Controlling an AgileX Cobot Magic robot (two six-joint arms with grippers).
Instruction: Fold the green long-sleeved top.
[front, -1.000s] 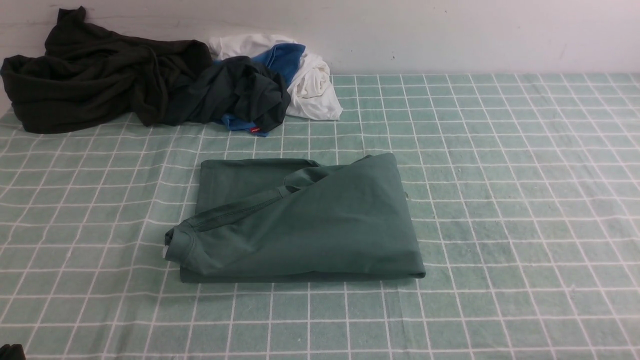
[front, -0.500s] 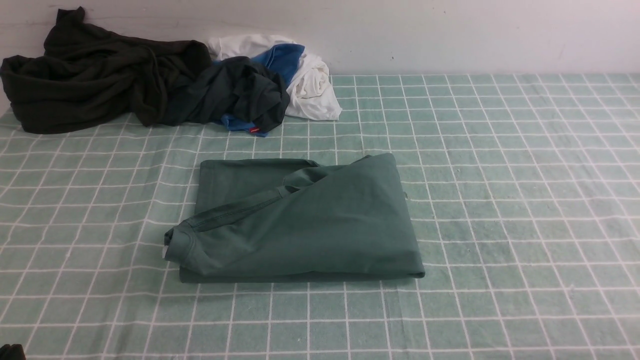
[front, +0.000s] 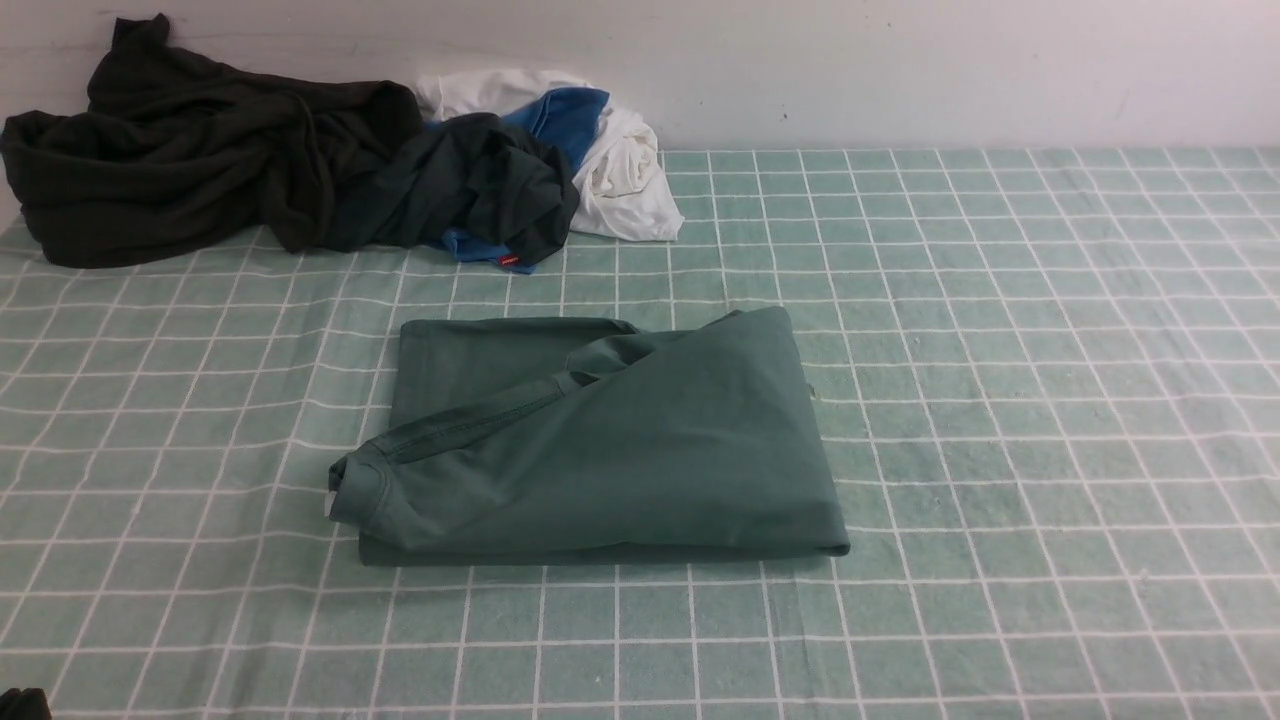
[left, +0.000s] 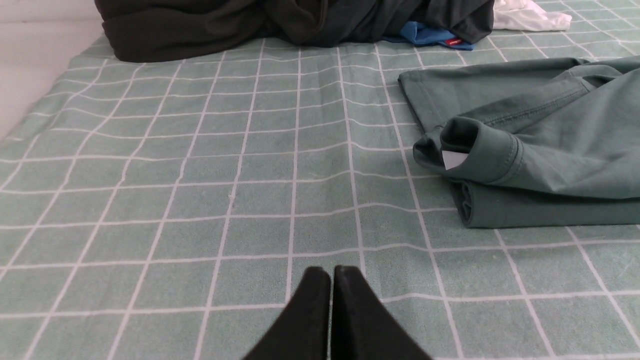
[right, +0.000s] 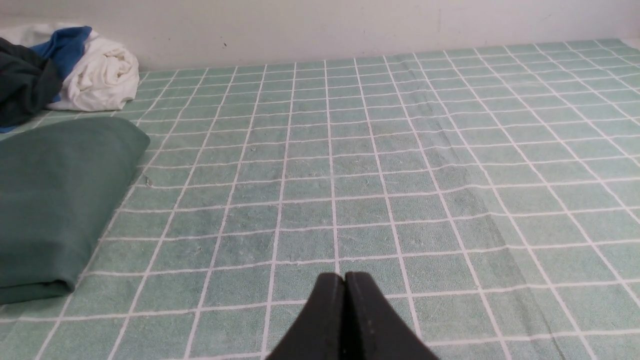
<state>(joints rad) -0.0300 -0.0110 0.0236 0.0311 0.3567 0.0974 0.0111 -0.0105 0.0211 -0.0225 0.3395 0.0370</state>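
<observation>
A pale green checked cloth (front: 1000, 400) with white grid lines is spread over the whole work surface, up to a white wall (front: 900, 70) at the back. The green long-sleeved top (front: 610, 450) is laid near the middle of the cloth, slightly toward the robot's left, folded into a compact, roughly rectangular bundle of several layers. A diagonal seam is seen across its upper layer, and a rolled neck edge with a small white label (left: 454, 160) is turned toward the left side. A dark blackish-green garment (front: 220, 160) is heaped in the far left corner against the wall, well apart from the folded top. A white and blue garment (front: 615, 165) is bunched just beside that heap on its right, partly tucked under it; a small red tag (front: 510, 261) is shown on a blue edge at the front of the pile. The left gripper (left: 331, 272) is seen in its wrist view with the jaws pressed together, nothing held, above bare cloth, near the label side of the top but apart from it. The right gripper (right: 344, 277) is likewise clenched and empty, above bare cloth, to the right of the top and apart from it.
</observation>
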